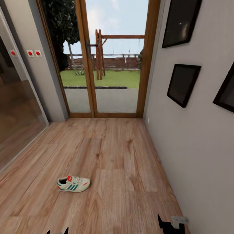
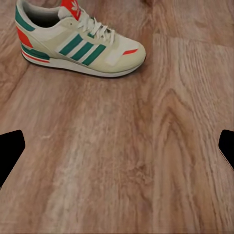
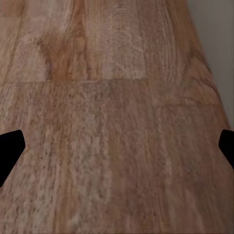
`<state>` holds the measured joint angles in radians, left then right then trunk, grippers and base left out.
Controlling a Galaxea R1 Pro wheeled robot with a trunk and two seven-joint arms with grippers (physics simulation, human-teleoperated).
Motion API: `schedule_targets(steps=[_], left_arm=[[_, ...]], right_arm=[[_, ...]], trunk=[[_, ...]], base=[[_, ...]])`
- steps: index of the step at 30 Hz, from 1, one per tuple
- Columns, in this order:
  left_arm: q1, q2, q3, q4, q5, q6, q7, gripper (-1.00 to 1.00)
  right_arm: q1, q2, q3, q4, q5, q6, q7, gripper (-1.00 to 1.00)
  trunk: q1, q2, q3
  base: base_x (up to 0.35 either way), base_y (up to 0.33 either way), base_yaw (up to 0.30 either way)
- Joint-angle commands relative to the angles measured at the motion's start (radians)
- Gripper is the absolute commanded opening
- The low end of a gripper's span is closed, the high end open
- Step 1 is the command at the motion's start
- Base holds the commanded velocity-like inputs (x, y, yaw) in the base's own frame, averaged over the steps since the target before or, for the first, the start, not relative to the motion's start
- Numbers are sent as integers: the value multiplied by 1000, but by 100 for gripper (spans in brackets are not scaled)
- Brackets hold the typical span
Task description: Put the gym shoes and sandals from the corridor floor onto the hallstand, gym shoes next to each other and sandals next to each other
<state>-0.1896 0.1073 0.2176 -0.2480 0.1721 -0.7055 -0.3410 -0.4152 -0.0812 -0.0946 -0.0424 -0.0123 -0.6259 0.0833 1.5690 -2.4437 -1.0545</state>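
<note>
One gym shoe (image 1: 73,184), off-white with green stripes and red accents, lies on its sole on the corridor floor (image 1: 123,162), toe to the right. In the left wrist view the gym shoe (image 2: 80,41) lies ahead of my left gripper (image 2: 117,146), which is open with bare planks between its fingers. The left gripper's fingertips (image 1: 57,231) peek in at the head view's lower edge, short of the shoe. My right gripper (image 1: 170,224) hangs open over bare corridor floor (image 3: 117,122) near the right wall. The sandals and the hallstand are out of view.
A wood-framed glass door (image 1: 110,65) closes the far end of the corridor. A grey wall (image 1: 195,146) with dark picture frames (image 1: 182,84) runs along the right. A glass panel (image 1: 16,107) lines the left side.
</note>
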Motion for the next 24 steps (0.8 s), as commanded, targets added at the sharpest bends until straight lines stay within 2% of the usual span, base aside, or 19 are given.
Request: schedule_targets(steps=[1, 12, 17, 20, 21, 22, 23, 24], left_arm=[[-1, 0, 1, 1, 10, 0, -10, 100], [-6, -4, -2, -13, 3, 9, -2, 100], [-25, -3, -3, -23, -3, 21, 6, 100], [-62, -4, -4, -32, -9, 31, 8, 100], [-127, -6, -4, -40, -23, 75, 9, 100], [-144, -6, -4, -41, -27, 92, 9, 100], [-179, -7, -4, -44, -34, 132, 10, 100], [-231, -8, -4, -46, -45, 197, 11, 100]], right_arm=[[-1, 0, -8, 1, -1, -3, 9, 100], [-1, 0, -1, -11, 0, -3, 10, 100], [-1, -1, 6, -70, 1, 0, 12, 100], [-2, -1, 9, -155, 4, 12, 12, 100], [-3, -2, 11, -293, 19, 75, 12, 100], [-3, -2, 11, -329, 24, 101, 12, 100], [-3, -2, 11, -399, 35, 163, 12, 100], [-4, -2, 11, -504, 48, 265, 13, 100]], trunk=[[0, 0, -1], [0, 0, -1], [0, 0, -1], [0, 0, -1], [0, 0, -1], [0, 0, -1], [0, 0, -1], [0, 0, -1]], base=[[216, 0, 0], [49, 0, 0], [4, 0, 0], [2, 0, 0], [0, 0, 0], [0, 0, 0], [0, 0, 0], [0, 0, 0]])
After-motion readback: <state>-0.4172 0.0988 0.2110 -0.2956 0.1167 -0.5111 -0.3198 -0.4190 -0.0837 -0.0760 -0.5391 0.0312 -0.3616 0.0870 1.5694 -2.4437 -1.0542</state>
